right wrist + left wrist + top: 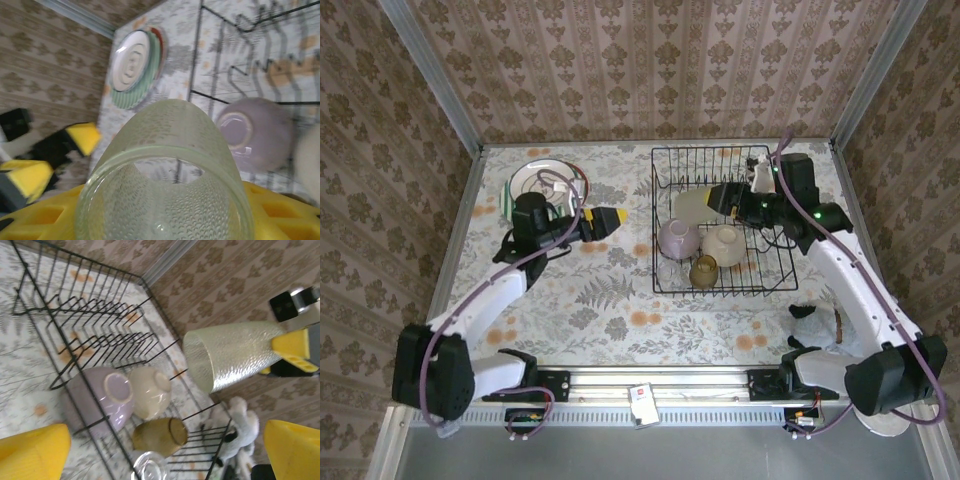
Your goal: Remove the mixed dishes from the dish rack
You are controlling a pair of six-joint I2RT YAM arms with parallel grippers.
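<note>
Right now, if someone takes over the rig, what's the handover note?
Left pincer: open, empty, between the plates and the dish rack.
Right pincer: shut on the pale-green cup, above the rack.
Done: plates stacked on the table, left of the rack.
Left: set this cup down; lavender bowl, cream bowl and amber cup are in the rack.
</note>
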